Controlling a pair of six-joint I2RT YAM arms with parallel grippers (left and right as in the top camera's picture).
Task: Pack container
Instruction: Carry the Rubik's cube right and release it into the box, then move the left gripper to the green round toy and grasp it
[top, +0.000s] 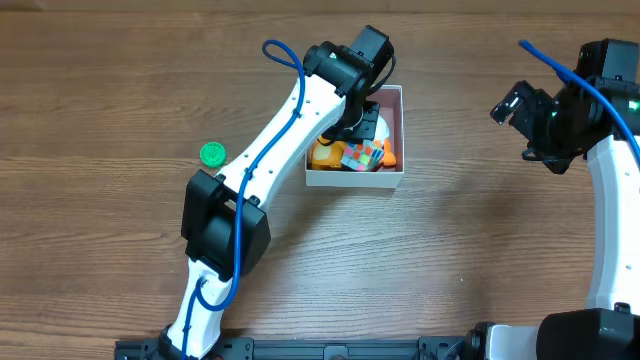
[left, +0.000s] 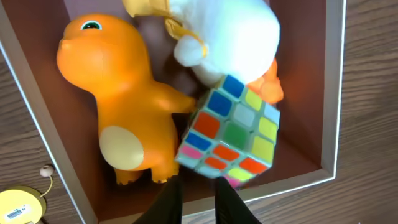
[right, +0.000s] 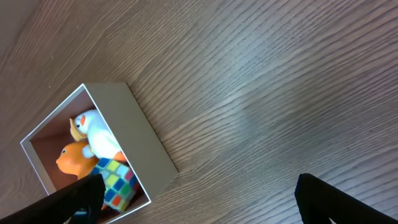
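Packing looks nearly done: only a green cap (top: 212, 154) and a yellow disc lie outside, left of the mid-table container (top: 355, 178), which holds an orange dinosaur toy (left: 118, 106), a white plush duck (left: 230, 37) and a puzzle cube (left: 230, 134). The left gripper (left: 198, 188) hovers at the cube; it grips nothing. The right gripper (right: 199, 205) hangs spread wide, empty.

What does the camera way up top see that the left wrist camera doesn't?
Only the top camera: a green round thing on the table, the whole left arm and right arm, and the right end effector. Only the left wrist camera: the eye of the orange dinosaur up close, a yellow disc outside the box, and the dark fingers of the left end effector. Both: the box, dinosaur, colour cube and white toy.
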